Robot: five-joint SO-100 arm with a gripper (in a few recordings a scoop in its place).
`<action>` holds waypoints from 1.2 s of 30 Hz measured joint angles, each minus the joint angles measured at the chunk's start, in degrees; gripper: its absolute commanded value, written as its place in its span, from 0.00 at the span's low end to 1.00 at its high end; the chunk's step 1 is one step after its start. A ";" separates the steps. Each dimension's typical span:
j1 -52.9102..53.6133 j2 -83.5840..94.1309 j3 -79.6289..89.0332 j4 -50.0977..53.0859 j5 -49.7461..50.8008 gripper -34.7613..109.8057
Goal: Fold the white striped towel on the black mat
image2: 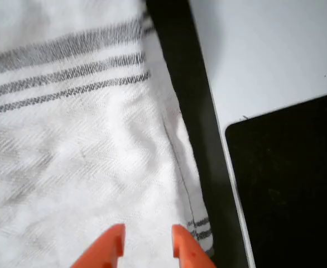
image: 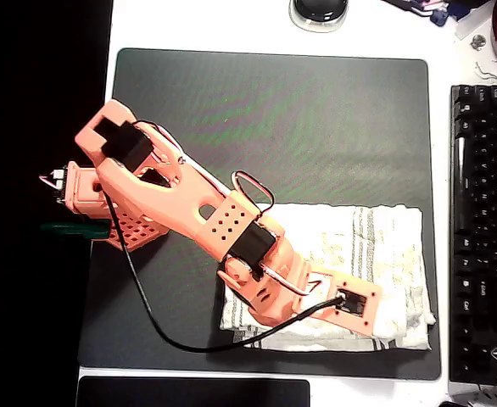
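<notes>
We see the pincer (image2: 147, 243) at the bottom of the wrist view, its two orange fingertips (image2: 110, 245) spread a little with a strip of cloth showing in the gap, and nothing pinched between them. The tips hang over the white striped towel (image2: 80, 145), near the towel's hemmed edge, though we cannot tell whether they touch the cloth. In the overhead view the orange arm (image: 189, 208) reaches from its base at the left side across the black mat (image: 299, 119), and its wrist end sits above the lower part of the towel (image: 376, 237). The towel lies on the lower right quarter of the mat, bunched and doubled along its lower edge, with groups of thin grey stripes running across it. A black cable (image: 147, 318) loops from the arm's base over the mat to the wrist. In the wrist view a narrow band of the mat (image2: 191, 111) runs beside the towel's hem, then the white tabletop (image2: 264, 50), then a glossy black pad (image2: 292, 184). In the overhead view a black keyboard (image: 484, 229) lies just beside the mat's right edge, and the smaller pad (image: 193, 393) lies below the mat.
</notes>
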 measured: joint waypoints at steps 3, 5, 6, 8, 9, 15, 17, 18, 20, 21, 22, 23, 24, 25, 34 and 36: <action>-0.79 1.32 1.05 -0.09 0.00 0.35; -1.58 2.90 1.85 0.26 -0.18 0.35; -1.67 3.60 2.02 0.44 0.44 0.35; -2.81 5.36 2.90 1.85 0.79 0.35; -3.60 5.89 2.99 2.11 1.23 0.35; -7.65 11.60 7.82 5.27 3.25 0.35; -10.20 13.62 9.67 6.24 4.92 0.35; -11.34 14.94 10.55 6.86 5.01 0.35; -14.15 17.05 11.43 7.29 7.82 0.35; -16.17 17.93 11.78 8.35 8.35 0.35; -18.46 18.19 11.95 8.44 10.02 0.35; -20.48 18.46 11.95 9.23 11.16 0.35; -22.32 19.07 11.95 9.23 12.48 0.35; -23.73 19.42 12.04 9.49 13.54 0.35; -35.86 20.92 15.56 9.05 21.71 0.35; -36.04 20.83 16.52 8.61 23.29 0.35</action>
